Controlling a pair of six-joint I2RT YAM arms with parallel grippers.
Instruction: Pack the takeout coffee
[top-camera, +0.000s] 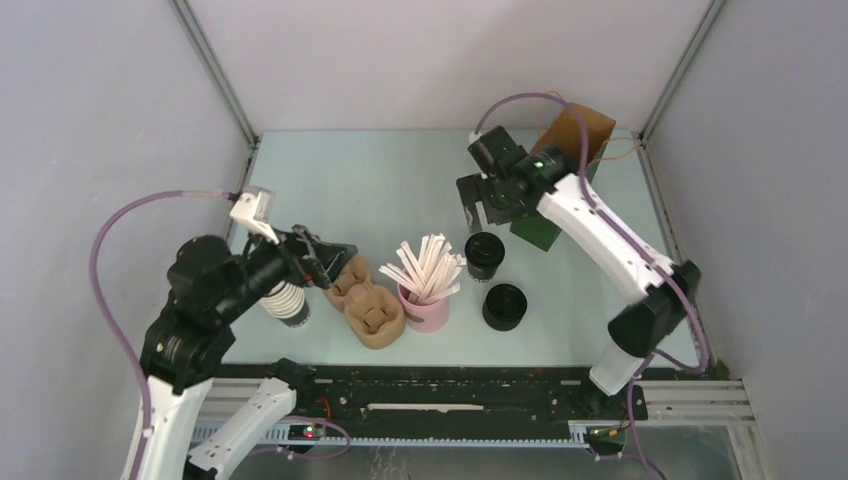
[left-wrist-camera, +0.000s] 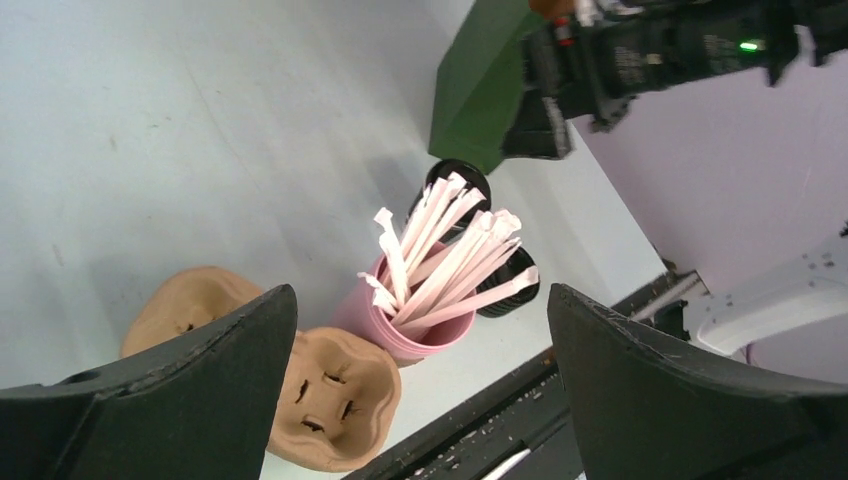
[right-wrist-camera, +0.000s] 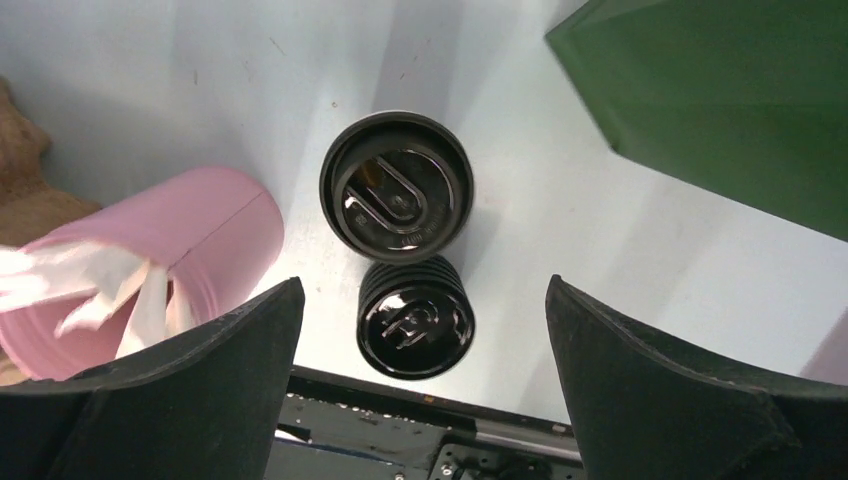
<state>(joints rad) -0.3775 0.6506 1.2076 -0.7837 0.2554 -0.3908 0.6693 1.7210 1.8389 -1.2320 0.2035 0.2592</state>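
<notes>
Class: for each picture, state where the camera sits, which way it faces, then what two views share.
Top external: above and behind the robot, looking down on the table; left arm, right arm show.
Left wrist: behind the left gripper, facing the pink straw holder; open jaws show.
Right wrist: behind the right gripper, looking down on the takeout coffee; open jaws show.
Shared: all three show the pink straw holder.

table (top-camera: 380, 180): lidded cup (top-camera: 485, 256), lid stack (top-camera: 504, 306), straw holder (top-camera: 425, 312), pulp trays (top-camera: 372, 315), green bag (top-camera: 535, 228)
</notes>
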